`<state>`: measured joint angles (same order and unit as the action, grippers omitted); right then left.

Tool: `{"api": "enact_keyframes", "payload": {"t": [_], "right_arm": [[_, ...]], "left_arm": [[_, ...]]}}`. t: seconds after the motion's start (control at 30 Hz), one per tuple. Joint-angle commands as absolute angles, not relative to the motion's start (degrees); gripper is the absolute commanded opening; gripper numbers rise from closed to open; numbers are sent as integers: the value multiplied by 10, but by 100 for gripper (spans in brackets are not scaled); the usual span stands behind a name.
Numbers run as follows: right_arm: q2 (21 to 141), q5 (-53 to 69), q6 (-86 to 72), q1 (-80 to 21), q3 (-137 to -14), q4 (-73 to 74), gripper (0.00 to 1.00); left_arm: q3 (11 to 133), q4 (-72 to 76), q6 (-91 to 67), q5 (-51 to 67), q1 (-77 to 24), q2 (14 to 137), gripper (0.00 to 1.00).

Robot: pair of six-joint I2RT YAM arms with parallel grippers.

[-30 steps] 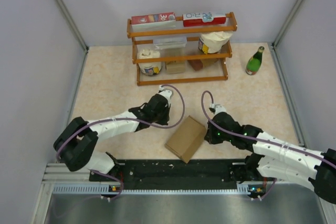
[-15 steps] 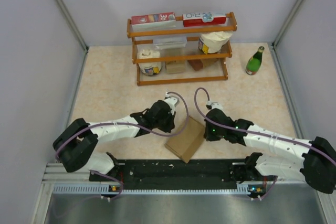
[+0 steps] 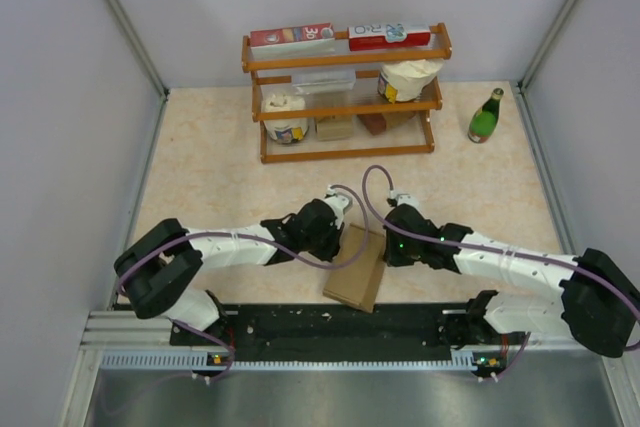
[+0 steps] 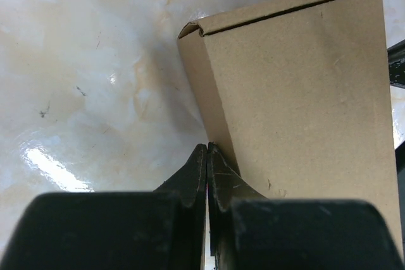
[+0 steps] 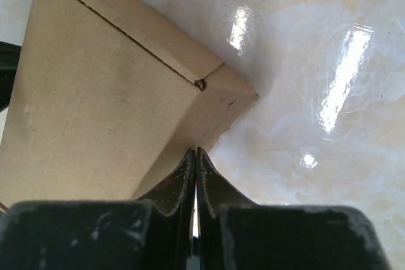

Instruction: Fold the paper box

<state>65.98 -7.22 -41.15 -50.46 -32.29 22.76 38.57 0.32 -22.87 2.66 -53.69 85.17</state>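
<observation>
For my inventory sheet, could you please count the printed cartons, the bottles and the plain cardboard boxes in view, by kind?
Red-and-white cartons: 2
Green bottle: 1
Plain brown paper box: 1
Total: 4

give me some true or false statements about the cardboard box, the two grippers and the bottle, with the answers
1. The paper box lies on the table between the two grippers. True.
2. The left gripper is wide open. False: its jaws are shut, with the tips beside the box's side.
3. The right gripper is shut. True.
4. The green bottle lies on its side on the wooden rack. False: it stands upright on the table, to the right of the rack.
5. The paper box is a flat sheet. False: it is folded up into a box shape.
</observation>
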Motion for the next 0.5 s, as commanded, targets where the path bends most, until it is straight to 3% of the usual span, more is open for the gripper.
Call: {"api": "enact_keyframes", "payload": {"t": [0.0, 0.47], "right_arm": [[671, -47, -419, -501, -356, 165, 0], [714, -23, -403, -488, -388, 111, 0]], "left_arm": [[408, 53, -244, 42, -551, 865, 0], [439, 66, -258, 40, -551, 898, 0]]}}
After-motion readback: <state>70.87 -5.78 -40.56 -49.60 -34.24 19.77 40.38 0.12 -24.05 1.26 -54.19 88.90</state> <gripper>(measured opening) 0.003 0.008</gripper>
